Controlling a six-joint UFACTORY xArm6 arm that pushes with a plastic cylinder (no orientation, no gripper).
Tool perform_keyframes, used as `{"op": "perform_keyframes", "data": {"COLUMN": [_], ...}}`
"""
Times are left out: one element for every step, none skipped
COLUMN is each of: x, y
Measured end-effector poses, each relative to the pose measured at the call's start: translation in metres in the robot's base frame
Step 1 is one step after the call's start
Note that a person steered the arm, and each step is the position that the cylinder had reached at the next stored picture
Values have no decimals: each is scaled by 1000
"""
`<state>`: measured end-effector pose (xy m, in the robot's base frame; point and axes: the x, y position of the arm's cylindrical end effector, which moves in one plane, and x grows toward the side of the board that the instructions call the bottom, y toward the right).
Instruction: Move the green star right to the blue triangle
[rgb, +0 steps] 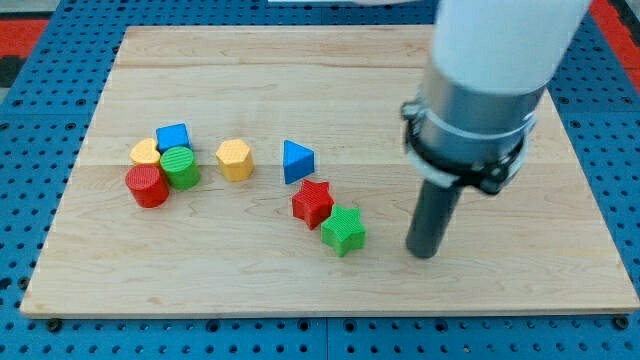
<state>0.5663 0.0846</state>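
Note:
The green star (344, 230) lies on the wooden board below the middle, touching the red star (312, 203) at its upper left. The blue triangle (296, 161) sits just above the red star, apart from the green star. My tip (424, 252) rests on the board to the right of the green star, a short gap away and slightly lower than it. The rod rises from there to the grey and white arm body at the view's top right.
A yellow hexagon (235, 159) lies left of the blue triangle. A cluster sits at the left: a blue cube (174, 137), a yellow block (145, 153), a green cylinder (181, 167) and a red cylinder (148, 186). The board's edge (320, 312) runs along the bottom.

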Motion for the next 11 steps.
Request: {"op": "perform_keyframes", "data": {"x": [17,-12,-33,-30,2,20,3,-6,-26,-58,-86], "y": [-39,-40,-35,-8,40,-19,-60,-61,-59,-49,-46]}}
